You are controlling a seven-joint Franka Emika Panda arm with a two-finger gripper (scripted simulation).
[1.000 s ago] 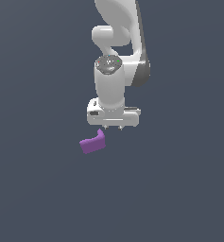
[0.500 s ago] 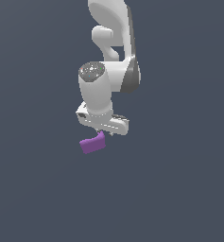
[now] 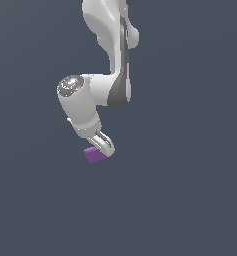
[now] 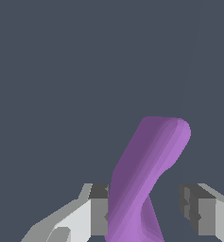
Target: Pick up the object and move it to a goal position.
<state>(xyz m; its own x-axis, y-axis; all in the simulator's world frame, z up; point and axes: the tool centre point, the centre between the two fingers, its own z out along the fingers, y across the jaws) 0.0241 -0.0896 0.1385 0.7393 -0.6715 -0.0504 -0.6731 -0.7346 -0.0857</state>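
Note:
The object [image 3: 93, 155] is a small purple block lying on the dark grey floor, partly covered by my hand in the exterior view. My gripper [image 3: 105, 145] is tilted and sits right over it, toward the exterior view's right. In the wrist view the object [image 4: 146, 165] rises between my two fingers as a curved purple piece. My gripper [image 4: 144, 208] is open. One fingertip [image 4: 100, 210] looks to be against the block. The other fingertip [image 4: 191, 208] stands apart from it with a visible gap.
The white arm [image 3: 110, 60] comes down from above and bends at the wrist [image 3: 77, 102]. Plain dark grey ground surrounds the block on every side.
The wrist has swung and twisted toward the exterior view's left, and the hand has come down onto the purple block, which has stayed where it lay.

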